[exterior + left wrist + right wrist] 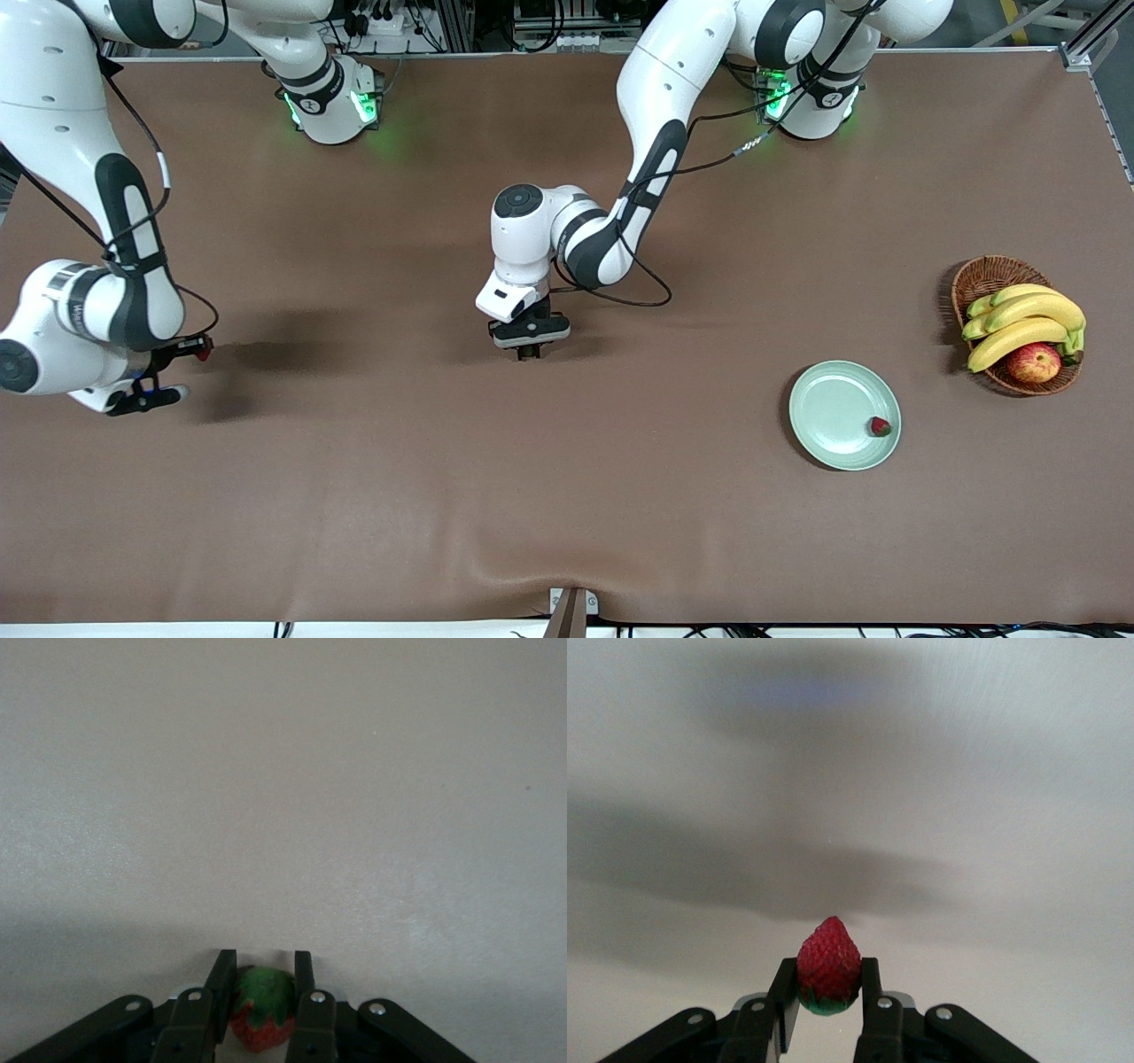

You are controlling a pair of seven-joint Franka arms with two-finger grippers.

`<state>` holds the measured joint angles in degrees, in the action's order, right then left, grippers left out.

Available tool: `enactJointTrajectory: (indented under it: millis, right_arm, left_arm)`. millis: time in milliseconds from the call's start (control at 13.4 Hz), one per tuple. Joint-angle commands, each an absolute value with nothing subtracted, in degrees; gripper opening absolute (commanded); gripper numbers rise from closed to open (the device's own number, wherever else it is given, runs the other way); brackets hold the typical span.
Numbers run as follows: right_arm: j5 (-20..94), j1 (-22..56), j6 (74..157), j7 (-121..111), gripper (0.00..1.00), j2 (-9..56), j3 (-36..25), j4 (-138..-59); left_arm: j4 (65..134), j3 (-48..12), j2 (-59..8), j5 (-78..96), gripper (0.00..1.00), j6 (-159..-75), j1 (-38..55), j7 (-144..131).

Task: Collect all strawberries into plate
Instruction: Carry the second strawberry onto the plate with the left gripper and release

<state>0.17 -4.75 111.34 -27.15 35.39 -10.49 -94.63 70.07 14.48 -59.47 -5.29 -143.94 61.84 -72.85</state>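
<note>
Nearest the front camera's edge of the desk, toward the left arm's end, lies the plate (pixel 837 409), pale mint-green and round. One strawberry (pixel 879 426) rests in it, close to the rim on the side toward the left arm's end of the desk; the remainder of the plate is bare. A little farther from the camera and closer to that same end edge stands a brown wicker basket (pixel 983 276), holding a bunch of yellow bananas (pixel 1023 321) with a red-yellow apple (pixel 1033 362) tucked against them on the camera side.

The left gripper (pixel 530 347) is low over the middle of the desk, well apart from the plate. In the front view its fingertips show only as a small dark shape and what they grip is hidden. The left wrist view shows it: the fingers (pixel 217 979) are drawn narrow around a second strawberry (pixel 262 1013), green cap facing the camera, its red body ending just above the picture's lower edge.

The right gripper (pixel 190 350) is over the desk close to the right arm's end edge, about midway between the camera's edge and the bases' edge. Its fingers (pixel 786 983) are pinched on a third strawberry (pixel 828 966), red tip pointing away from the wrist and the green cap sunk between the jaws. In the front view this berry is only a red speck at the fingertips.
</note>
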Motion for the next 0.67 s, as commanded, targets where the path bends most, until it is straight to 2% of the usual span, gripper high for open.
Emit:
enactJointTrajectory:
  millis: [0,298,596]
  right_arm:
    - [3.49,-3.35,109.51,-27.16,0.0,34.72,-9.23,-90.71]
    - [20.18,2.7,111.35,-27.07,0.0,35.33,-7.21,-89.74]
    - [25.74,12.72,115.13,-26.98,0.0,35.86,-7.21,-89.74]
  left_arm:
    - [70.75,15.38,-55.38,-5.36,0.0,-139.86,61.27,-76.54]
    - [70.93,15.38,-48.79,-0.55,0.0,-128.62,50.92,-78.74]
    - [72.86,15.47,-46.94,0.53,0.0,-117.19,40.81,-88.67]
